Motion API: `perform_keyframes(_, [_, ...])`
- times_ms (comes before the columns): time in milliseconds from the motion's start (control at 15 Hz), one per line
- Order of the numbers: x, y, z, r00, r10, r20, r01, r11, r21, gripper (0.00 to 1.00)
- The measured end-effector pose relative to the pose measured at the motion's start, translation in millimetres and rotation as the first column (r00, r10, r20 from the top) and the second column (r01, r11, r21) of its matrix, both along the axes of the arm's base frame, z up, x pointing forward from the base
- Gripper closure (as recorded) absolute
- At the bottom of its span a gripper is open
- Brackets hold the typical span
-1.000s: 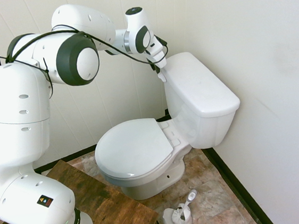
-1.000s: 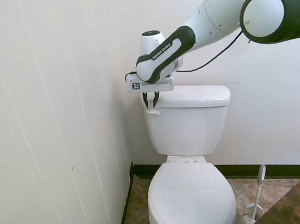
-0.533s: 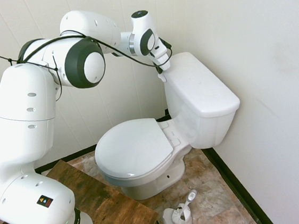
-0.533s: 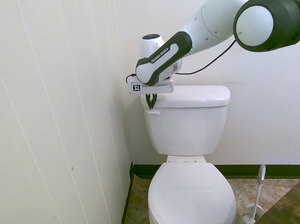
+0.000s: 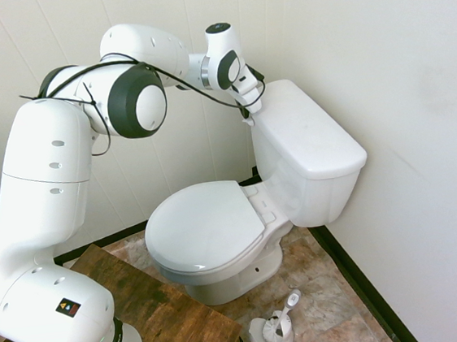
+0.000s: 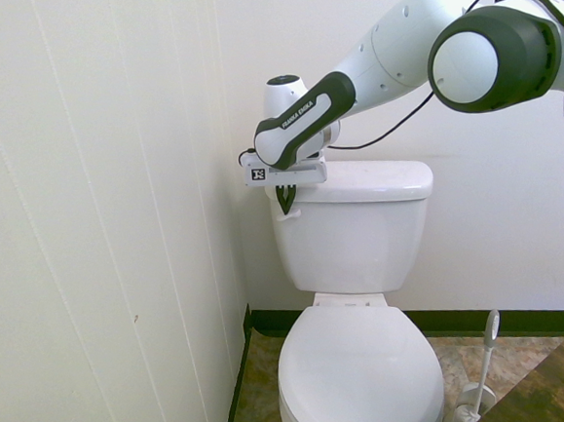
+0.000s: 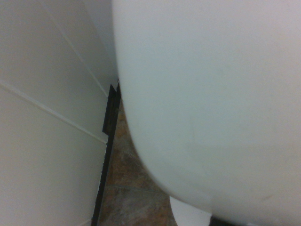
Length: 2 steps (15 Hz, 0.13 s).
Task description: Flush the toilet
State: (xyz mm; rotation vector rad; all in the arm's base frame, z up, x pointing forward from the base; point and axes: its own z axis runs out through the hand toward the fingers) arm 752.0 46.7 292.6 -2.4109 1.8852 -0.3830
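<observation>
I'm looking in on a small bathroom: pale panelled wall (image 6: 117, 224) on one side, a plain wall (image 5: 419, 118) behind the toilet (image 6: 357, 361), dark baseboard (image 6: 525, 321) along the bottom of both, mottled brown tile (image 5: 334, 323) underfoot. The toilet stands in the corner where the walls meet, seat lid down, flat lid on the tank (image 6: 357, 234). My gripper (image 6: 286, 214) is right at the tank's front, by its upper corner on the panelled side, pointing down, with the two tips together at the small white flush lever (image 6: 287, 214); whether they touch it, I can't tell. The wrist view gives me mostly smooth white porcelain, a strip of tile and the panelled wall. Edges now: between the tank's side and the panelled wall there's a narrow gap, while the front of the tank below the lever is open down to the seat (nice bit of room there). On the toilet's other side the white brush holder (image 5: 277, 335) sits on the tile with its brush in it, near the corner of a brown wooden surface (image 5: 157, 309) beside the arm's base.
</observation>
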Motion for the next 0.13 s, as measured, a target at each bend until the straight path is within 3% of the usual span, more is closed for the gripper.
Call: perform_keyframes(133, [2.4, -0.2, 0.4, 1.000, -0.005, -0.013, 0.005, 1.000, 0.000, 1.00])
